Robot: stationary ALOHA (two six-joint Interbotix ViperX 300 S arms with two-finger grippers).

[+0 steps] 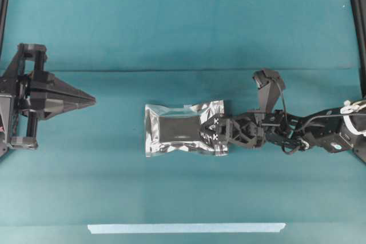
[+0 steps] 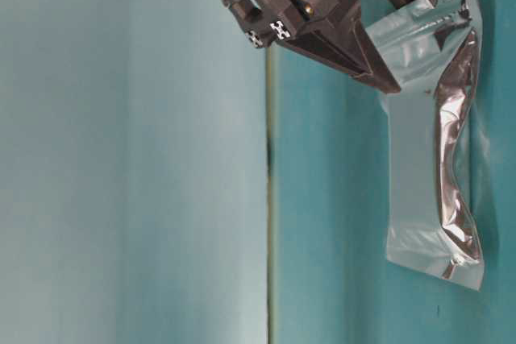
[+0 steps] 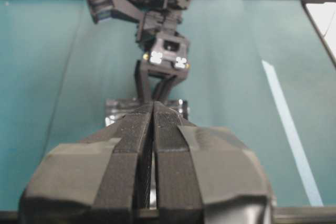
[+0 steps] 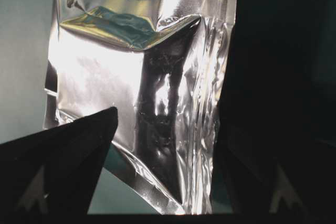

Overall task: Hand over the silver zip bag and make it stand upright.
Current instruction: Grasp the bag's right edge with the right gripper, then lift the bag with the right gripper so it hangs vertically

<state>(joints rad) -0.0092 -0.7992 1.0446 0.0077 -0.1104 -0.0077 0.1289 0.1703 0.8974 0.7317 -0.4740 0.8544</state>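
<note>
The right gripper [image 1: 207, 129] straddled the silver zip bag [image 1: 177, 130] with jaws wide, while the left gripper [image 1: 91, 100] sat closed and empty.

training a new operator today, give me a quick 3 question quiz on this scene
1. True or false: the bag stands upright on the table.
2. Which gripper has its jaws around one end of the bag? A) left B) right C) both
3. Fill in: the pale tape strip lies near the ____ edge of the overhead view.

Key:
1. False. It lies flat.
2. B. The right gripper is open with a finger on each side of the bag's end; the left gripper is shut and well apart from it.
3. Bottom.
</note>
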